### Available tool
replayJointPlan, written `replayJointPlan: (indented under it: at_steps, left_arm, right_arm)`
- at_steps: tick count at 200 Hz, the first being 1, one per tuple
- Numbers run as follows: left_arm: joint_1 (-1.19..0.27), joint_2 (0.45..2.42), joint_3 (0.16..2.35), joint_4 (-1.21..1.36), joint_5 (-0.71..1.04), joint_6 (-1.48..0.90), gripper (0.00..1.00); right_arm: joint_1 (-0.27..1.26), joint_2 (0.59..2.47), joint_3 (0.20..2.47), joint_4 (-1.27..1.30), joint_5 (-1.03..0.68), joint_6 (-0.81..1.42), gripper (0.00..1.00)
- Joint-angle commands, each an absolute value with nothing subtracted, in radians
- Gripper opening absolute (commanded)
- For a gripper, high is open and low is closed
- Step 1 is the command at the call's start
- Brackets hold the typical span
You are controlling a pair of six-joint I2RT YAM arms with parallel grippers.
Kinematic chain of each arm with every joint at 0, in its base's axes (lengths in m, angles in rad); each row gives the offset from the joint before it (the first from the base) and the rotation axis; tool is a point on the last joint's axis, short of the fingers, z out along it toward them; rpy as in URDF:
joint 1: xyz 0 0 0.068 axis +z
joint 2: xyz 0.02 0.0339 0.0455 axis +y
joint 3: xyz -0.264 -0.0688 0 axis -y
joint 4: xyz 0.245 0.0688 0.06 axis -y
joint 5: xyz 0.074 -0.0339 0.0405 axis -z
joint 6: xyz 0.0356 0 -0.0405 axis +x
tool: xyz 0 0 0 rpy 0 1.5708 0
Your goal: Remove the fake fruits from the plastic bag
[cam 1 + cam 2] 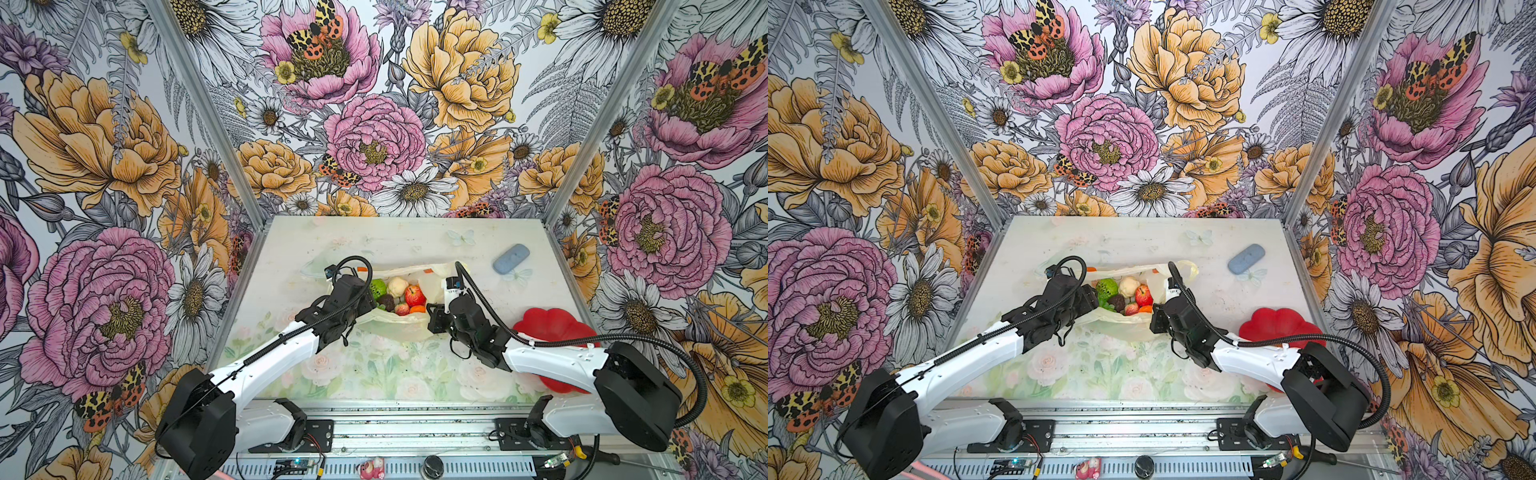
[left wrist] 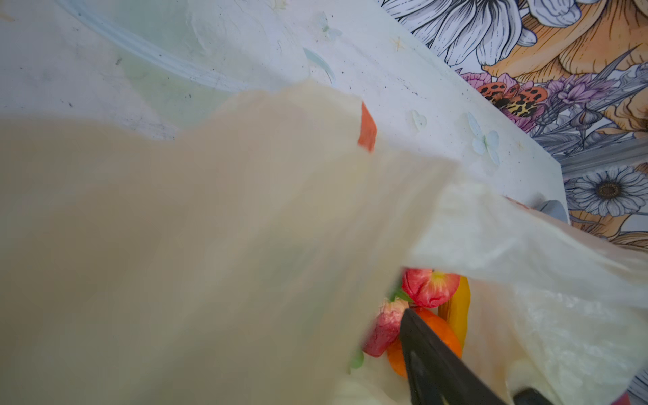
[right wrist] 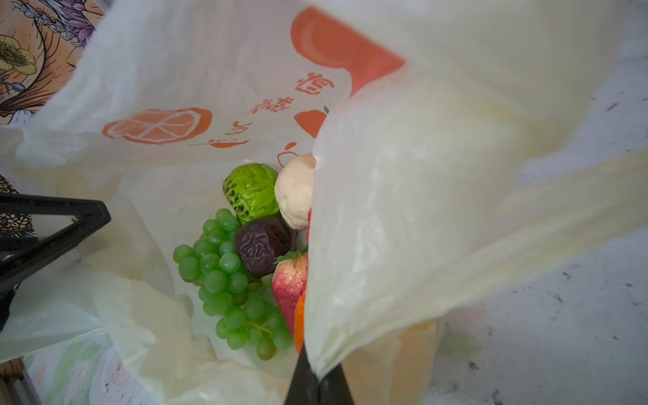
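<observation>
While the right gripper (image 3: 317,383) pinches the three-o'clock rim of the plastic bag (image 1: 395,328), the fake fruits (image 1: 399,297) lie heaped inside, mid-table. Left gripper (image 1: 369,300) is at nine o'clock, its jaws partly hidden by film, but they are wide open. Likely step: holding the mouth open. Next, reach in for one fruit.

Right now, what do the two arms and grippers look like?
Both arms match: the left arm and right arm have white shells, bulky black joints and black wrists. A ribbed black hose runs along each and loops over the wrist. The left gripper and right gripper are black with flat, tapered fingers. I can read no markings.
</observation>
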State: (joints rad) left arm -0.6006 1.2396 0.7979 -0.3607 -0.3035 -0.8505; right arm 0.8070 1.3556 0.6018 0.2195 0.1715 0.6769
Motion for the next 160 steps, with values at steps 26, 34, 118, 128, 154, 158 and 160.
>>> replayJointPlan:
  at_steps: [26,34,118,128,154,158,160]
  left_arm:
    - [-0.657,1.332,0.892,-0.472,-0.399,-0.902,0.83]
    - [-0.677,1.341,0.904,-0.497,-0.421,-0.906,0.85]
    - [-0.642,1.122,0.682,0.006,-0.050,-0.693,0.86]
    - [-0.642,1.117,0.702,-0.014,-0.032,-0.646,0.87]
    - [-0.596,1.117,0.714,-0.021,0.063,-0.630,0.86]
    - [-0.592,1.120,0.722,-0.042,0.048,-0.632,0.86]
    - [-0.591,1.121,0.725,-0.057,0.035,-0.633,0.86]
  right_arm:
    - [0.874,1.401,0.714,0.150,0.273,0.647,0.00]
    - [0.875,1.404,0.719,0.149,0.276,0.654,0.00]
    - [0.864,1.452,0.744,0.168,0.251,0.687,0.00]
    - [0.864,1.459,0.744,0.170,0.246,0.692,0.00]
    - [0.864,1.472,0.750,0.175,0.234,0.699,0.00]
    - [0.864,1.474,0.750,0.174,0.233,0.701,0.00]
    - [0.863,1.474,0.751,0.175,0.232,0.701,0.00]
